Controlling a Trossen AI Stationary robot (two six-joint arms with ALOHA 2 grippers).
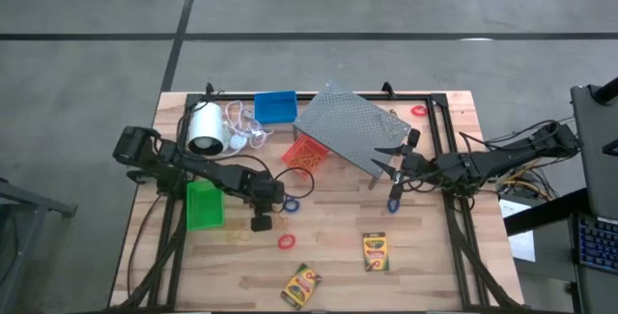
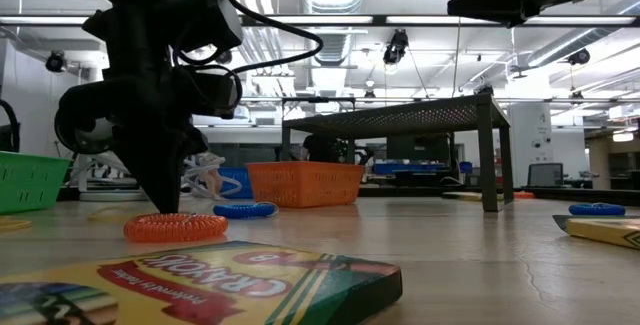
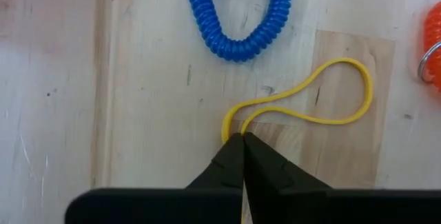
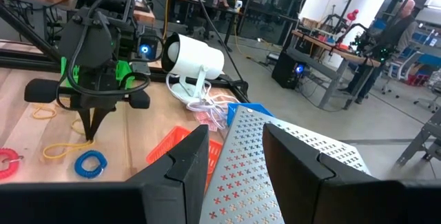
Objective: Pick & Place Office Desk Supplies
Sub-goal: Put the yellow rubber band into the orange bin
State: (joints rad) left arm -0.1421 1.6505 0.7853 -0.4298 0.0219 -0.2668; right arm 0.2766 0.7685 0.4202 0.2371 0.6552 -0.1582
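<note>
You can see a wooden counter [image 1: 425, 256] with a black frame around it. A grey metal rack [image 1: 350, 126] full of little holes stands near the far edge, tilted a bit. Next to the far left corner stands a white lamp, with a white cord [image 1: 246, 130] in a tangle just beside it. A thin yellow rubber band [image 3: 303, 107] lies flat on the wood. You can spot more yellow bands [image 4: 43, 111] nearby. Around the counter is a grey floor [image 1: 87, 24]. Far behind the counter, people [image 4: 403, 17] are in a room with desks and lights.
</note>
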